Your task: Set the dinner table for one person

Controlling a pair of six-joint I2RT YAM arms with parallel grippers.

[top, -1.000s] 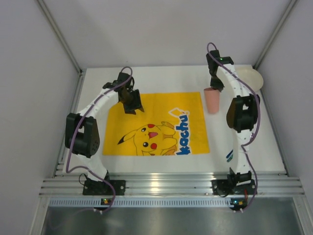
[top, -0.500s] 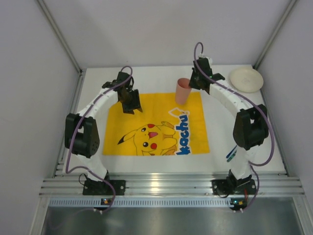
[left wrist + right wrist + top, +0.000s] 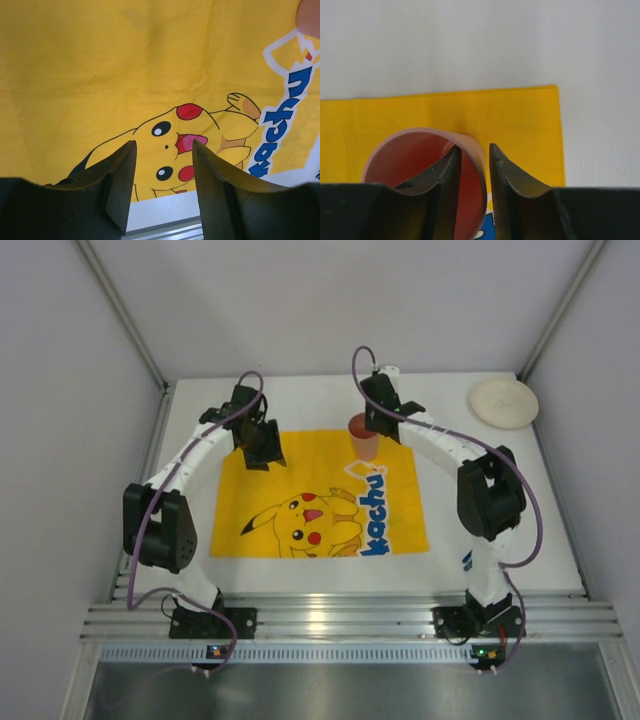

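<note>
A pink cup point(image 3: 363, 436) stands upright at the far right corner of the yellow Pikachu placemat point(image 3: 300, 455), which lies on the white dinner table point(image 3: 500, 510). My right gripper point(image 3: 374, 422) is opening around the cup's rim point(image 3: 481, 165), one finger inside the cup and one outside. My left gripper point(image 3: 262, 452) hovers open and empty over the placemat's far left part, and its wrist view shows the Pikachu print point(image 3: 175, 150) between the fingers. A cream plate point(image 3: 504, 403) lies at the table's far right corner.
A small blue-green object point(image 3: 468, 560) lies on the table by the right arm's base, mostly hidden by the arm. White walls close in the table on three sides. The metal rail point(image 3: 330, 620) runs along the near edge.
My right gripper has carried the pink cup left, from the table right of the placemat to the placemat's far right corner. The left gripper has shifted slightly toward the far left.
</note>
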